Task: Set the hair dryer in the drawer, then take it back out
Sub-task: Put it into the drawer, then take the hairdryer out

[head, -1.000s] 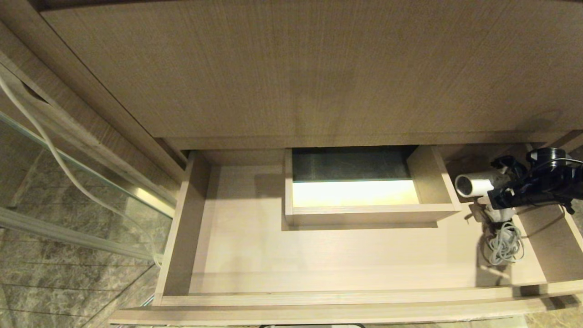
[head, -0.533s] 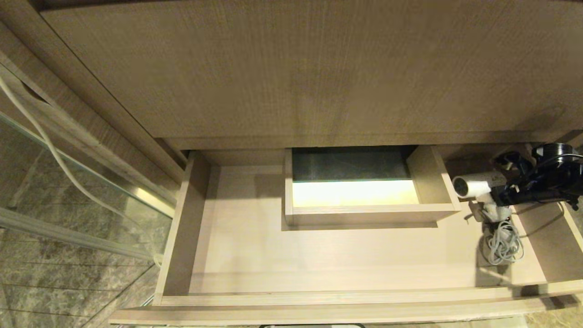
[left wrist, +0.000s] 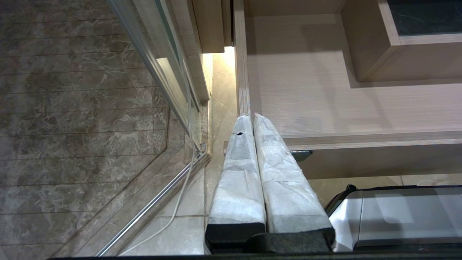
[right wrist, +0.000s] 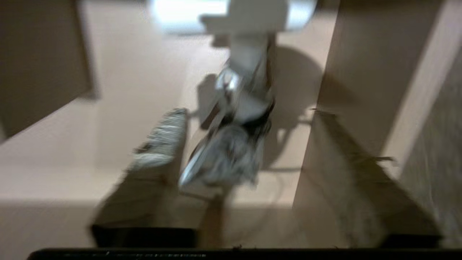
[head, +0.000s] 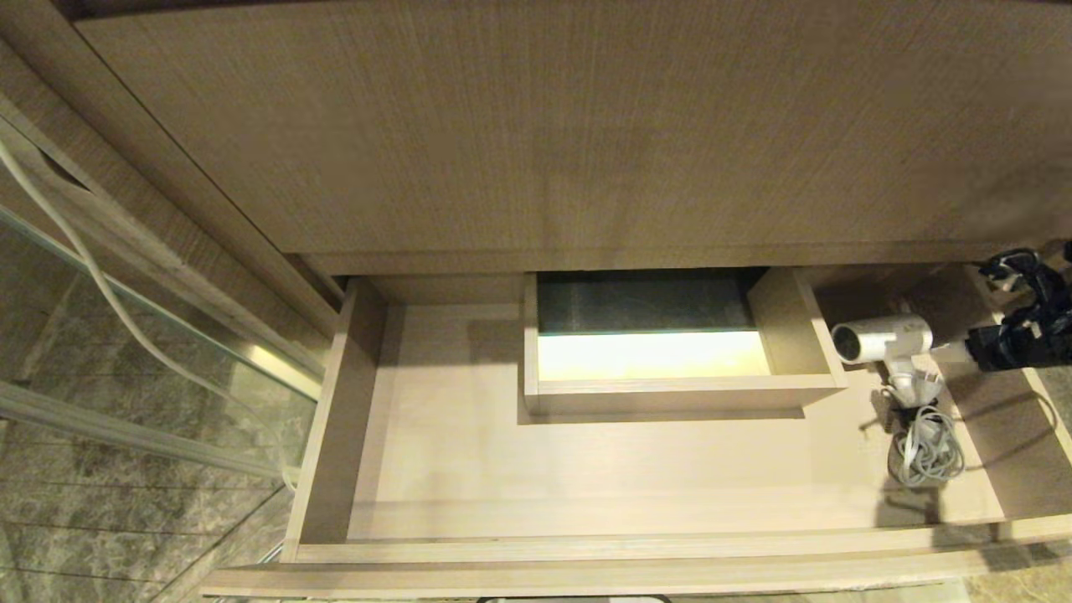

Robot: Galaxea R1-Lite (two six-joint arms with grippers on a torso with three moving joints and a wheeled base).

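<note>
Hair dryer [head: 883,342]: small white cylindrical body, round grey grille facing left, folded handle, light-grey cord [head: 925,445] bundled in front of it. It lies on the floor of the open drawer [head: 469,469], in its right end, beside the boxed cutout [head: 682,385]. Right gripper [head: 963,352]: just right of the dryer, fingers spread, holding nothing. Left gripper [left wrist: 252,119]: off the drawer's front left corner, padded fingers pressed together, empty.
</note>
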